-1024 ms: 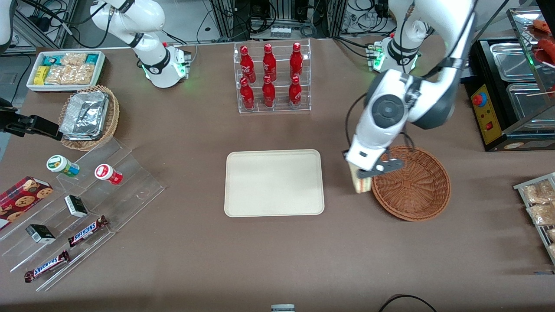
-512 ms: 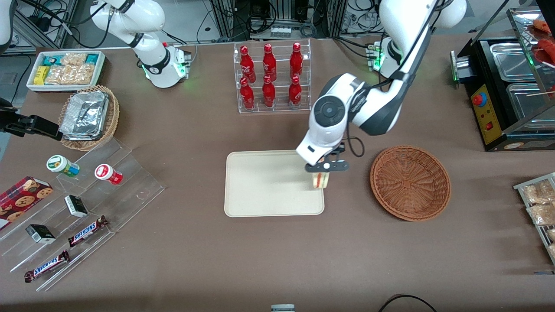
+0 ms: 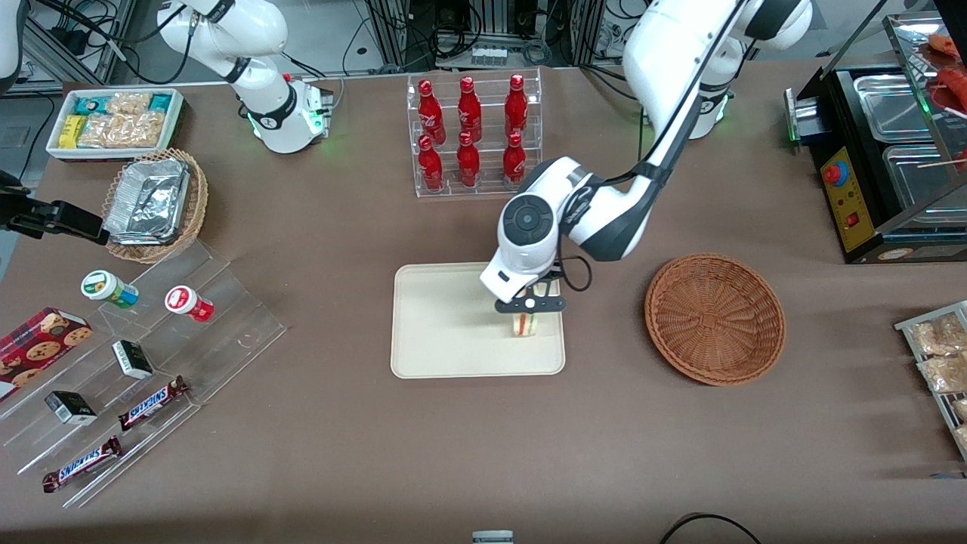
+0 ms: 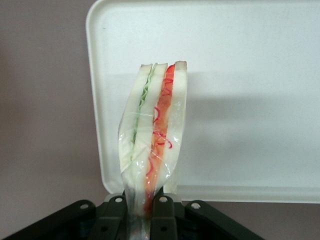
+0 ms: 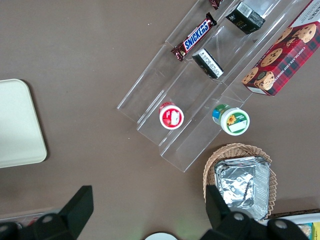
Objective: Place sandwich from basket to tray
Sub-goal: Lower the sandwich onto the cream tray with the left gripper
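Front view of the work area. A large table covered in matte brown cloth [image 3: 317, 468] fills nearly the whole field. At 12 o'clock, past its edge, stand aluminium frame uprights [image 3: 393, 30] hung with tangled black cables [image 3: 529, 30]. Grey floor [image 3: 23, 113] shows at 10 o'clock. At 3 o'clock a black counter cabinet [image 3: 854, 189] carries a red push-button [image 3: 834, 174] and holds steel pans [image 3: 891, 106]. A black cable loop [image 3: 702, 521] crosses the table edge at 5 o'clock. Lighting is even, from overhead, with soft shadows.

The sandwich [image 4: 152, 135] sits in glossy clear film, held by the gripper [image 3: 529, 304] of matt black plastic. The tray [image 3: 446, 332] looks smooth, matt plastic; the basket [image 3: 715, 318] is rough woven wicker.
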